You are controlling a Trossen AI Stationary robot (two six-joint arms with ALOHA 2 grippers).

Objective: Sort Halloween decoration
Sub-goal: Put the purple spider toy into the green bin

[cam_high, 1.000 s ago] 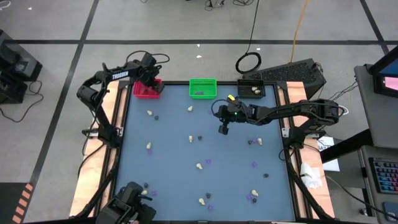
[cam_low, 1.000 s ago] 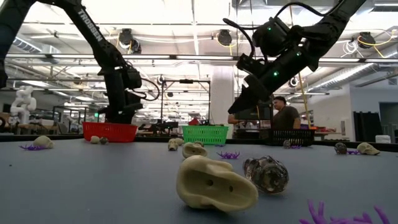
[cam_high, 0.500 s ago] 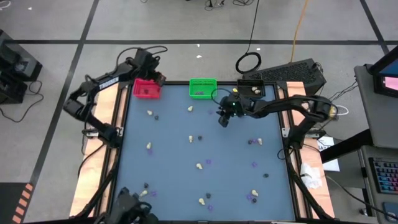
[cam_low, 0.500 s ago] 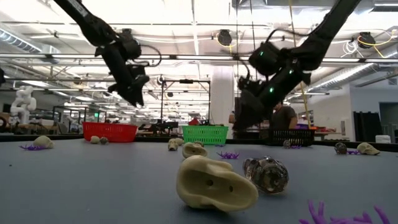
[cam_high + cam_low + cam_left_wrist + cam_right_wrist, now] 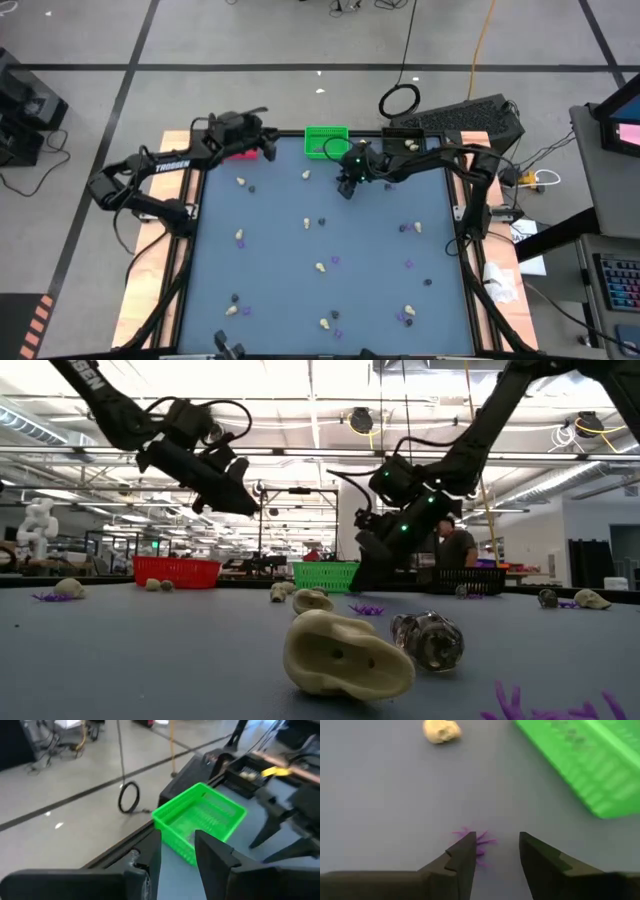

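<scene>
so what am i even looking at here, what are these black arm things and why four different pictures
These are two dark robot arms at a blue-grey table, each ending in a two-finger gripper. One picture looks straight down, one looks level across the tabletop, and two come from cameras on the arms' wrists.

Scattered on the table are tiny cream-white lumps, dark grey lumps and flat purple bits. Along the far edge stand a red plastic bin, a green plastic bin and a black bin.

The left gripper hangs near the red bin, fingers apart, holding nothing. The right gripper is open just above a purple bit near the green bin, not gripping it.
</scene>
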